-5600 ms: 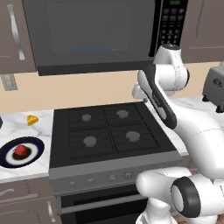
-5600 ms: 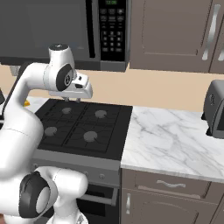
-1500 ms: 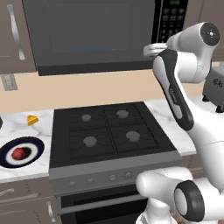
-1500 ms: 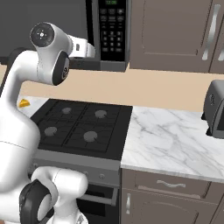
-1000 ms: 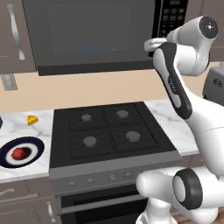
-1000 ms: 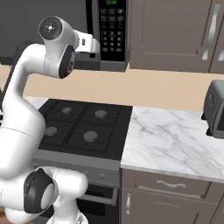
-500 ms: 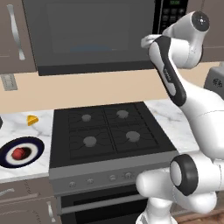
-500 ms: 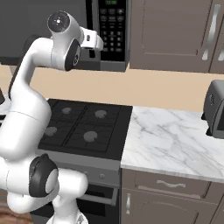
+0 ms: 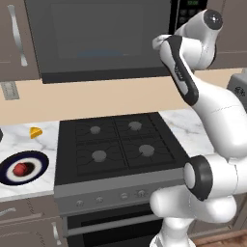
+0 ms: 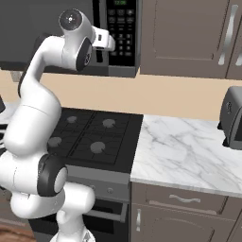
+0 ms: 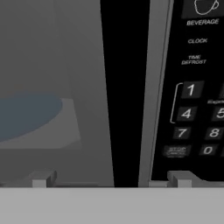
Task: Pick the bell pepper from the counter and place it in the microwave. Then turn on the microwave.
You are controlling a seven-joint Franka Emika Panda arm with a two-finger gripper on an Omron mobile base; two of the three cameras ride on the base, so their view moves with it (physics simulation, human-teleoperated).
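- Nearest the cameras, brown cabinet fronts (image 10: 184, 208) run under the marble surface (image 10: 184, 153), which flanks a black stovetop (image 9: 118, 144) on both sides.
- On the left stretch of the surface, the red bell pepper (image 9: 20, 169) sits on a dark-rimmed plate (image 9: 9, 174), well apart from the arm; a small yellow wedge (image 9: 35, 131) lies just beyond the plate, nearer the wall.
- On the right stretch, a silver toaster (image 10: 233, 118) stands near the beige backsplash.
- Above the stove hangs the microwave (image 9: 96, 38), door shut, its pale turntable with the blue centre (image 11: 26, 113) faintly visible through the glass; brown wall cabinets (image 10: 189, 38) sit beside it.
- The end effector (image 11: 109, 180) is raised to the microwave's front, fingers spread wide with nothing between them, straddling the seam between the door edge and the black keypad panel (image 11: 192, 92).
- Compared with a second and a half earlier, the arm has swung higher and closer to the microwave's right side; the pepper, plate and wedge lie where they were.
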